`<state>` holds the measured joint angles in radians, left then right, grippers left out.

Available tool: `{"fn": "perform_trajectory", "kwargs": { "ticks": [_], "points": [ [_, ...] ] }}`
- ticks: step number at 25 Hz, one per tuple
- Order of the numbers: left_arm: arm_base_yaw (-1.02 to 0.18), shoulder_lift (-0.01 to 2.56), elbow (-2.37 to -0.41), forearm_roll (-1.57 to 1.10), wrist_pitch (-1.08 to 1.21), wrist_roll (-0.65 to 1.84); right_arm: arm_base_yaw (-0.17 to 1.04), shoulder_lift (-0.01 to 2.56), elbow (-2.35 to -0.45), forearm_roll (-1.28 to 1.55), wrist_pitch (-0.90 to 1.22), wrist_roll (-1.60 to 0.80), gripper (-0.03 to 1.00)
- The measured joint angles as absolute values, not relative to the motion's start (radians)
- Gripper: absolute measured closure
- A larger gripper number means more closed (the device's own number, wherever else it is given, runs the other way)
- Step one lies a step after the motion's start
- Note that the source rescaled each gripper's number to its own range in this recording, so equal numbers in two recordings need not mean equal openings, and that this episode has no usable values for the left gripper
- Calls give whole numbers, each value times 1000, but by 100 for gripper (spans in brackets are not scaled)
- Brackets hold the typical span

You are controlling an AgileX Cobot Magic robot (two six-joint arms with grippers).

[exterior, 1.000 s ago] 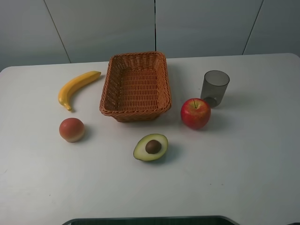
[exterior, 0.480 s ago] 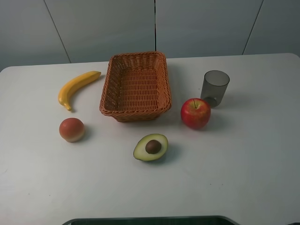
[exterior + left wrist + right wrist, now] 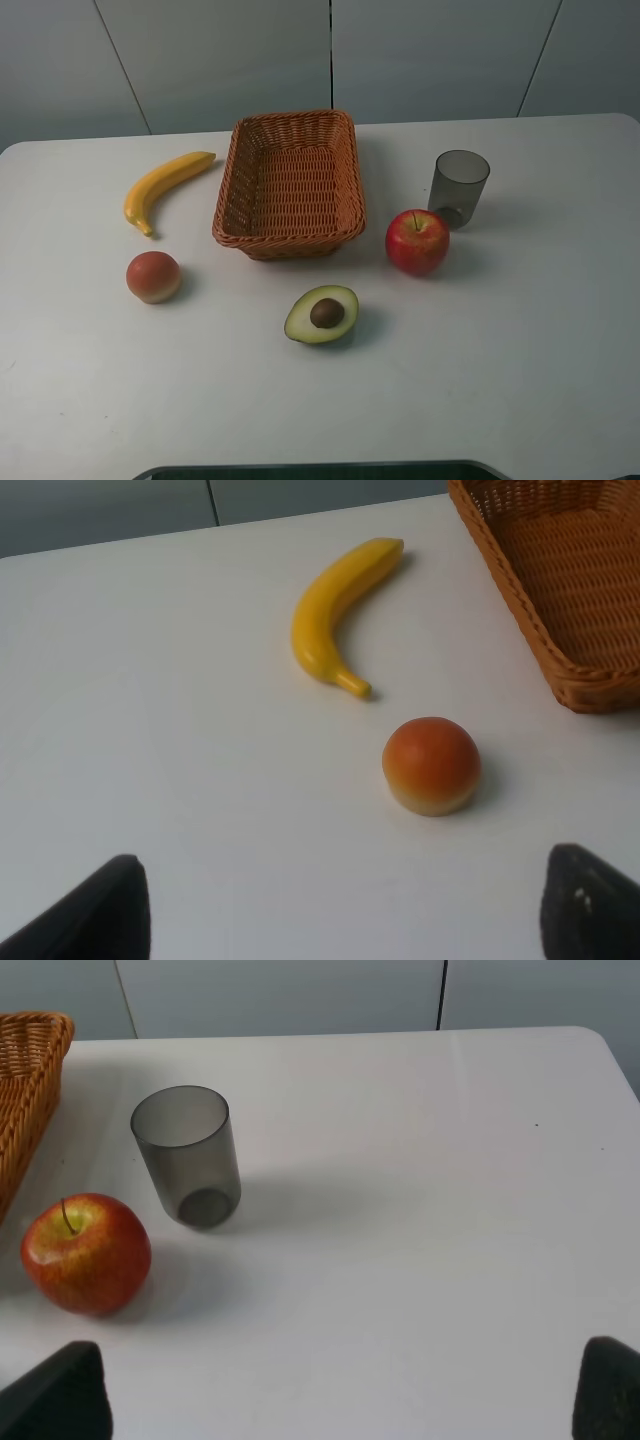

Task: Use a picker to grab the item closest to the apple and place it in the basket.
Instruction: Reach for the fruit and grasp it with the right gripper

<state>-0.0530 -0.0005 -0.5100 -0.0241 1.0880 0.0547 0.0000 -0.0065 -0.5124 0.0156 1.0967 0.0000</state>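
The grey cup [image 3: 459, 188] is standing upright on the white worktop [image 3: 520, 350], just behind the apple [image 3: 417, 242] and to the right of the basket [image 3: 232, 200]. The left hand [image 3: 340, 912] is hovering, fingers spread wide, near the banana [image 3: 338, 608] and a round fruit [image 3: 431, 764]. The right hand [image 3: 332, 1392] is hovering, spread wide, facing cup and apple.

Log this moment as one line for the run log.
stage: pick not yet begun | target: grey cup, upright beside apple | basket: empty | left gripper: open, empty | right gripper: open, empty
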Motion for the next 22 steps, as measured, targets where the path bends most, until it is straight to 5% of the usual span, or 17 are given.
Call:
{"fn": "perform_trajectory", "kwargs": {
  "ticks": [13,22],
  "points": [
    [-53,-1,-510,-24,1088,55,0,10,-512,16,1097,0,-3],
    [-53,-1,-510,-24,1088,55,0,447,-581,121,1026,-26,-3]
  ]
}}
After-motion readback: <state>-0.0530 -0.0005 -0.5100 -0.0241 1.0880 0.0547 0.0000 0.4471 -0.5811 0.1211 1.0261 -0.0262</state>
